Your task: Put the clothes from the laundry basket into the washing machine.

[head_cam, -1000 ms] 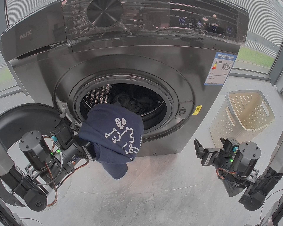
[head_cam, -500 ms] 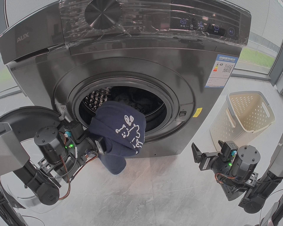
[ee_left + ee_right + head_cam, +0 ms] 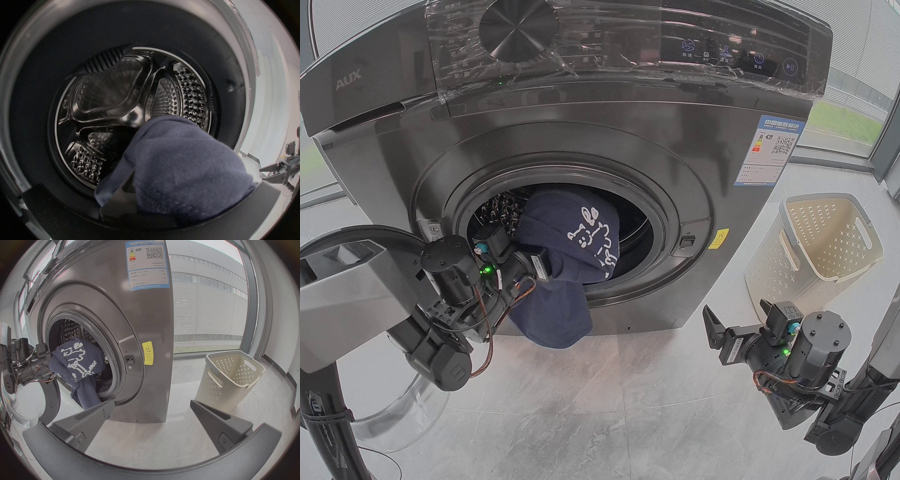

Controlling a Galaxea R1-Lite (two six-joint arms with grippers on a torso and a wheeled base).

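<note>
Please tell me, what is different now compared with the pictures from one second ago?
The left gripper, shut on the navy garment, moved down and forward to the washing machine opening. The garment's top is now inside the opening, while its lower part hangs over the rim. The right gripper stayed open and low, and the laundry basket kept its place.

Door opening: the washing machine [image 3: 650, 131] mouth is partly blocked by the navy garment [image 3: 575, 237], which is draped across its middle and over its lower rim.
Left of the opening: room is taken up by the left arm [image 3: 450, 281] and the swung-open door [image 3: 369, 234].
Right of the opening: a dark gap is left between garment and rim.
Drum [image 3: 125, 93]: open space is seen behind the garment.
Floor [image 3: 650, 400] before the machine: bare tile is left as far as the laundry basket [image 3: 831, 244] on the machine's right.
</note>
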